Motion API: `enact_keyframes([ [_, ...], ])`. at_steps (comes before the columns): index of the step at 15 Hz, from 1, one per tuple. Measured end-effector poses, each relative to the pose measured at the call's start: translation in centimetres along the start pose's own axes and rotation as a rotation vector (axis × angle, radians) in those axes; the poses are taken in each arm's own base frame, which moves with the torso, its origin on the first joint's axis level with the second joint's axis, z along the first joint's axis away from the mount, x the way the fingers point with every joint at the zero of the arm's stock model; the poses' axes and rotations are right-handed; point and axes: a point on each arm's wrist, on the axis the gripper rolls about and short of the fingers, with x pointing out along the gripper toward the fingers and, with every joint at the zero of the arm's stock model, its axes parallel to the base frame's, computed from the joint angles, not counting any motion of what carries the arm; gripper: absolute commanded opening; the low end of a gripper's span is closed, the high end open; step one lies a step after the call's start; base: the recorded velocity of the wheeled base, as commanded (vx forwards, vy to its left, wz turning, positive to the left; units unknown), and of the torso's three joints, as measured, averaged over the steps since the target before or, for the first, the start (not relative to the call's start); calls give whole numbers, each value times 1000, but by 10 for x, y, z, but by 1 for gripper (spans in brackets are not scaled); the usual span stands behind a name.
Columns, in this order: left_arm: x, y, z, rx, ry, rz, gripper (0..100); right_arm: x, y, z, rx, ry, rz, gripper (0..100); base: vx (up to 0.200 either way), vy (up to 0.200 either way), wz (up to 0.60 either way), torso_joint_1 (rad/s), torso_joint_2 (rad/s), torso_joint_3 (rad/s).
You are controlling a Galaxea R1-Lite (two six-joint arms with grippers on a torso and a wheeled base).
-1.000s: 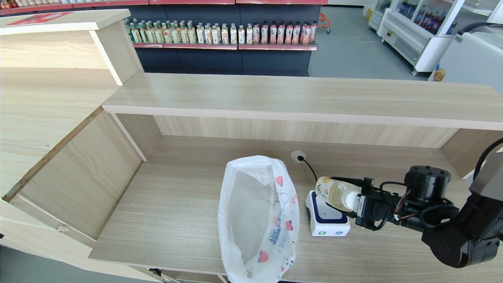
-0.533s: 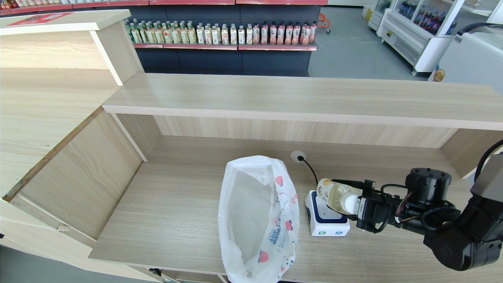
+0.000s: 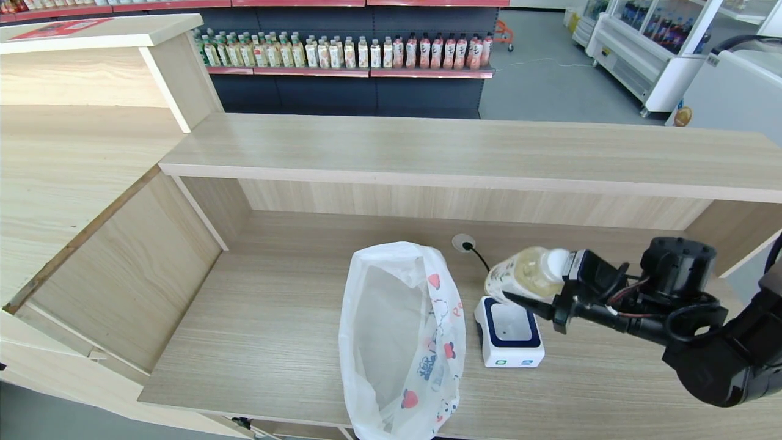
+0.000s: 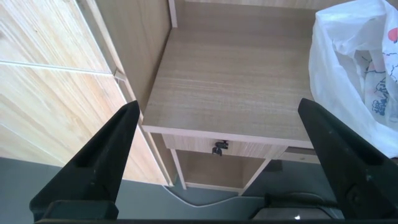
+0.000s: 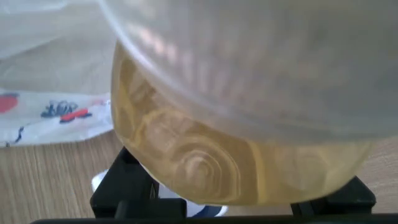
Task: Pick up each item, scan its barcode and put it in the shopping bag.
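One bottle (image 3: 520, 273) of yellowish drink lies nearly sideways in the right gripper (image 3: 529, 286), right of centre in the head view. Its white cap points back toward the wrist and its base points toward the shopping bag (image 3: 397, 342). The gripper pinches it: one dark finger (image 3: 526, 304) runs along the underside of the bottle, while the other is hidden behind it. In the right wrist view the bottle (image 5: 236, 112) sits close between the two dark fingers (image 5: 127, 186).

The bottle hangs above the far edge of the white and blue scanner (image 3: 508, 335), clear of it. The scanner stands on the wooden counter (image 3: 275, 330), just right of the bag, which lies with its mouth open.

The left gripper (image 4: 217, 106) hovers off the near edge of the counter, fingers spread wide and holding nothing, with the bag (image 4: 360, 68) at the upper right of the left wrist view.
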Motion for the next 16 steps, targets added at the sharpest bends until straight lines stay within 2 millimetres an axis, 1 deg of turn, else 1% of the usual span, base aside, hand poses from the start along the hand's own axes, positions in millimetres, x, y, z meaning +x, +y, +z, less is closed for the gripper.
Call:
enact_keyframes([
  [2, 0, 0, 0, 0, 0, 0, 100, 3, -18, 27, 101, -27, -91, 0, 0, 0, 0, 0, 0, 0],
  [4, 0, 0, 0, 0, 0, 0, 100, -1, -21, 44, 231, 10, -127, 0, 0, 0, 0, 0, 0, 0],
  [6, 0, 0, 0, 1, 0, 0, 100, -4, -13, 61, 393, 47, -164, 0, 0, 0, 0, 0, 0, 0],
  [8, 0, 0, 0, 2, 0, 0, 100, 0, 4, 79, 591, 91, -256, 0, 0, 0, 0, 0, 0, 0],
  [9, 0, 0, 0, 2, 0, 0, 100, 0, 12, 84, 647, 92, -259, 0, 0, 0, 0, 0, 0, 0],
  [11, 0, 0, 0, 2, 0, 0, 100, -2, 21, 87, 672, 101, -238, 0, 0, 0, 0, 0, 0, 0],
  [14, 0, 0, 0, 1, 0, 0, 100, -3, 28, 88, 688, 113, -211, 0, 0, 200, 0, -6, 1, 2],
  [15, 0, 0, 0, 2, -1, 0, 100, -1, 30, 92, 686, 97, -199, 0, 0, 200, 0, 12, 2, -2],
  [16, 0, 0, 0, 2, 0, 0, 100, 2, 35, 92, 694, 107, -180, 0, 0, 0, 0, 0, 0, 0],
])
